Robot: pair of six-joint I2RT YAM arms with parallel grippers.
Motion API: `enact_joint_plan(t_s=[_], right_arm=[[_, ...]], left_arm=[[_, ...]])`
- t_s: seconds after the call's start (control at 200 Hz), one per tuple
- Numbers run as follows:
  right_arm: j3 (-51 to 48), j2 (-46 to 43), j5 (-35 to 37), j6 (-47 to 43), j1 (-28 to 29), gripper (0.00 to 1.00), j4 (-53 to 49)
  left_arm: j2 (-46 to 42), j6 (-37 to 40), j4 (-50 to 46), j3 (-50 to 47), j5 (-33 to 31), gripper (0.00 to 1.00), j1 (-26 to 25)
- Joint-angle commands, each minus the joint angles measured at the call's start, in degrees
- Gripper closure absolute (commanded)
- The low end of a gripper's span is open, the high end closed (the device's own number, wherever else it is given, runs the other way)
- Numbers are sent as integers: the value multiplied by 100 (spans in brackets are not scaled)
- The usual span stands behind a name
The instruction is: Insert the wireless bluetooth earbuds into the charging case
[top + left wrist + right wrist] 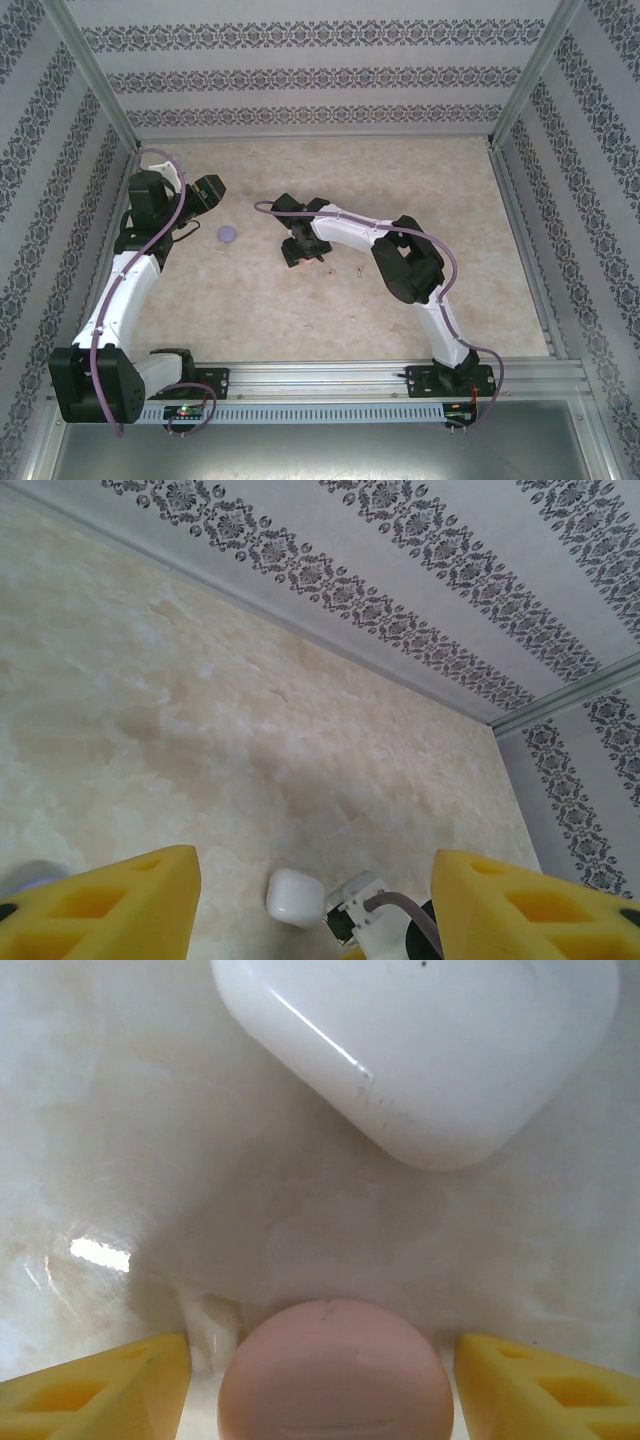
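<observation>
My right gripper [300,250] is low over the table's middle, open. Its yellow pads [100,1390] stand either side of a rounded pink case [335,1370], with a gap on each side. Just beyond the pink case lies a closed white charging case [420,1040], which also lies beside the right wrist in the left wrist view [295,895]. A small whitish shape [210,1322] beside the pink case is too blurred to name. My left gripper [210,188] hovers open at the left, its pads [100,905] wide apart and holding nothing. Tiny specks [357,268] right of the right gripper may be earbuds.
A round purple case [228,233] lies on the marble-patterned table [400,190] between the two grippers. Patterned walls [320,75] with metal corner posts close in the back and both sides. Bare table stretches behind and to the right of the arms.
</observation>
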Motion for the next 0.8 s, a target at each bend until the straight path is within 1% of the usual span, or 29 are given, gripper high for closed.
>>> enact_joint_plan(t_s=[0.0,0.21,0.375,0.634,0.714,0.794], right_arm=[[104,87,-113,47,82,30,-126],[1,6,-174,-15,84,31,-151],[-19,46,-178,-21,74,36,-185],[-158,31,-303,61,73,53,-144],[-248,-70,-337,153,104,57,-106],[-431,-310,-372,372,149,59,43]], left_arm=[[-90,-71,253,-30,-37,38,-59],[-63,-5,220,-17,-54,37,-68],[-34,-27,266,-53,-55,38,-94],[-24,-17,230,-79,-65,38,-181],[-30,-15,223,-102,-73,37,-207],[-42,-10,256,-153,-56,38,-252]])
